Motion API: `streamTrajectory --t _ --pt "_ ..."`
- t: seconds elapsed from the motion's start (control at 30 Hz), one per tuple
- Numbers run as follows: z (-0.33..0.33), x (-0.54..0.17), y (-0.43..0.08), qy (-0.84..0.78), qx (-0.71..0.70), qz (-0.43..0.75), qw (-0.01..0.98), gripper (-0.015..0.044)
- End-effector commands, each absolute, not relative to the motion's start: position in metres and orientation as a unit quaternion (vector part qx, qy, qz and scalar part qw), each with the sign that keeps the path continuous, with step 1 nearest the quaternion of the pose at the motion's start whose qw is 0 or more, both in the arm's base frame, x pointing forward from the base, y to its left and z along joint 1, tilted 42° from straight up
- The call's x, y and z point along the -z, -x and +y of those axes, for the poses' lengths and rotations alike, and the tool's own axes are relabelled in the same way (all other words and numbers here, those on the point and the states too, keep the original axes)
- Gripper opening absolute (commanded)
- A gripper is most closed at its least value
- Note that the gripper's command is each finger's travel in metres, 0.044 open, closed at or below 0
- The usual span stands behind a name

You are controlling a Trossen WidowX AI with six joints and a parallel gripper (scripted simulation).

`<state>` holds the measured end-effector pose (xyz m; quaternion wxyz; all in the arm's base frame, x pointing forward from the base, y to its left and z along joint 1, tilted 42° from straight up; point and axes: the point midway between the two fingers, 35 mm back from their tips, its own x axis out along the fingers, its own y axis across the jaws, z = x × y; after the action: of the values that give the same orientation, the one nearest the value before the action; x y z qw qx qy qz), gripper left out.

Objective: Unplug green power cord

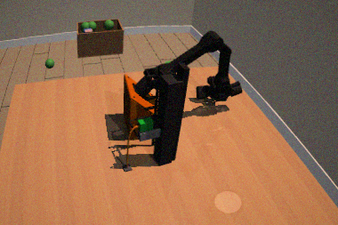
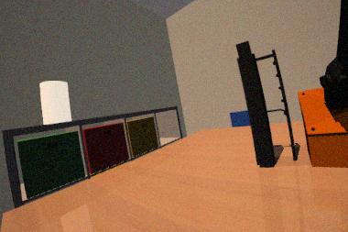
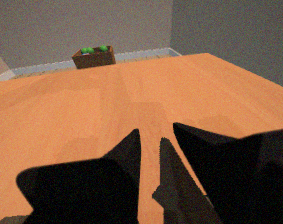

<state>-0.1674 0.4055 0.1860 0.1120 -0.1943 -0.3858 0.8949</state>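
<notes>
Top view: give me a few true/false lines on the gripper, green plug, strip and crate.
1. The gripper is clamped on the green plug. False: it hangs over the table on the far side of the strip from the plug. Its fingers are drawn narrow with nothing between them.
2. The green plug sits low against the black power strip. True.
3. The power strip lies flat on the table. False: it stands upright.
4. The brown crate on the floor holds green balls. True.
</notes>
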Motion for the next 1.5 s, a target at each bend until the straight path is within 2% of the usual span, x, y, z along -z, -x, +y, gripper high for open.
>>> streamTrajectory --t 0.0,0.2,0.47,0.73,1.1,1.47 --pt "0.427 -0.210 0.117 0.232 -0.879 -0.366 0.200 0.0160" --pt "0.441 -0.221 0.019 0.280 -0.856 -0.284 0.329 0.0160" --pt "0.424 -0.217 -0.106 0.300 -0.812 -0.142 0.480 0.0160" --pt "0.389 -0.187 -0.196 0.269 -0.767 0.028 0.583 0.0160" --pt "0.271 -0.121 -0.311 0.106 -0.590 0.356 0.717 0.0160" --pt "0.117 -0.060 -0.356 -0.127 -0.313 0.585 0.738 0.0160"
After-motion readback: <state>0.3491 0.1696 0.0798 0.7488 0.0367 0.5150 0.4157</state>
